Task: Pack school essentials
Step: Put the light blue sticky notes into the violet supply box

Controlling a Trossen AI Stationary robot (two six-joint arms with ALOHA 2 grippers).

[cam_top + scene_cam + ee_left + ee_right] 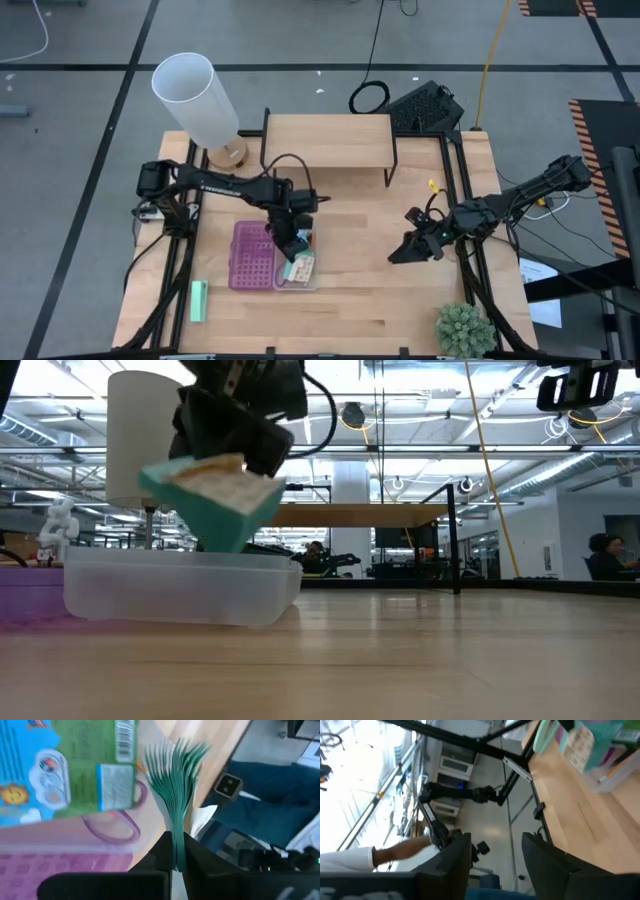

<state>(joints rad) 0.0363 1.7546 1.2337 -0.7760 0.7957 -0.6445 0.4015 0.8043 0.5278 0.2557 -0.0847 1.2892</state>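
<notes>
The left gripper [293, 252] clamps a small teal pad [215, 495] and holds it tilted just above the clear half of the purple case [252, 256]. A green-blue packet [75, 765] and a purple loop, perhaps scissor handles, already lie inside. The right gripper [408, 250], fingers apart and empty, waits well right of the case. Packing looks nearly finished.

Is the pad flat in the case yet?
No. The left claw holds the pad tilted, its low end dipping into the clear case half.
</notes>
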